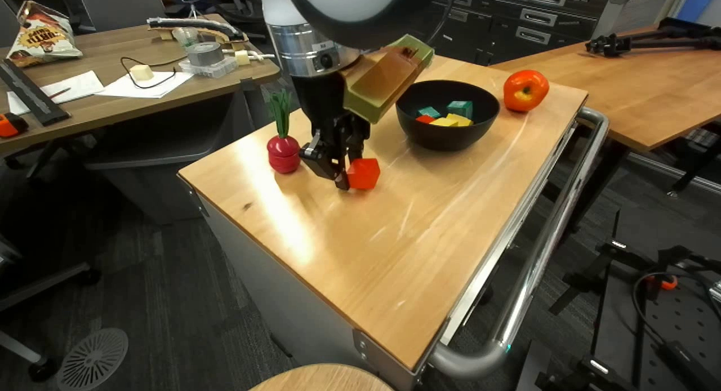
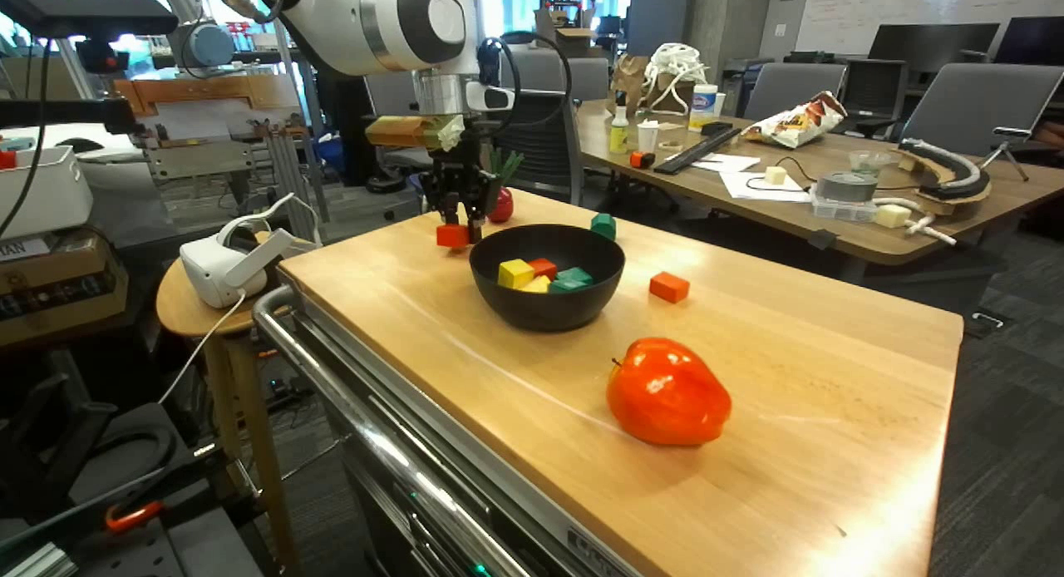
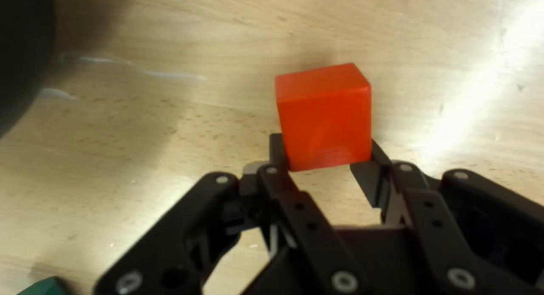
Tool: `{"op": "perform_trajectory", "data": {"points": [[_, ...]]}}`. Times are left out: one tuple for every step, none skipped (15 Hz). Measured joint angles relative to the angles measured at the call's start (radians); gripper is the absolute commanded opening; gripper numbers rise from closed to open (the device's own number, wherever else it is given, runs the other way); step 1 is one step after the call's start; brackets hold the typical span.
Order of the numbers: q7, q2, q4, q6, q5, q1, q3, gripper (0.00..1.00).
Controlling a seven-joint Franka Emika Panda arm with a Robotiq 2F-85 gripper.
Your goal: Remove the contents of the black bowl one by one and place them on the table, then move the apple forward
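Observation:
My gripper (image 3: 326, 152) is shut on an orange-red cube (image 3: 325, 125), held low over the table (image 1: 428, 222); whether it touches the wood I cannot tell. The black bowl (image 2: 549, 311) stands close by, holding yellow blocks (image 2: 515, 273), green pieces (image 2: 572, 279) and a red one (image 2: 543, 268). Beside the gripper, the dark red fruit (image 1: 283, 154) with its green stem sits upright. A green cube (image 2: 603, 225) and another orange-red block (image 2: 669, 287) lie on the table past the bowl. The apple (image 2: 667, 392) rests on the bowl's opposite side from the gripper.
A grey metal rail (image 1: 541, 278) runs along one table edge. A cluttered desk (image 2: 906, 249) stands apart from the table. A stool with a white headset (image 2: 224, 265) is near a corner. A yellowish box-like part (image 1: 388, 78) sticks out from the wrist above the gripper.

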Motion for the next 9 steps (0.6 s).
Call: {"op": "perform_trajectory", "data": {"points": [[-0.004, 0.018, 0.022, -0.005, 0.022, 0.001, 0.0, 0.68], [-0.006, 0.031, 0.041, -0.006, 0.041, 0.001, -0.001, 0.73], [-0.008, 0.037, 0.056, -0.007, 0.058, 0.001, -0.002, 0.81], [-0.01, 0.037, 0.069, -0.007, 0.074, 0.0, -0.003, 0.88], [-0.013, 0.032, 0.081, -0.007, 0.089, -0.002, -0.004, 0.97], [-0.016, 0.022, 0.092, -0.007, 0.099, -0.005, -0.005, 1.0], [-0.019, 0.004, 0.1, -0.008, 0.106, -0.008, -0.008, 1.0], [-0.019, -0.023, 0.106, -0.017, 0.107, -0.012, -0.015, 1.0], [-0.016, -0.057, 0.108, -0.033, 0.106, -0.014, -0.028, 1.0]]}}
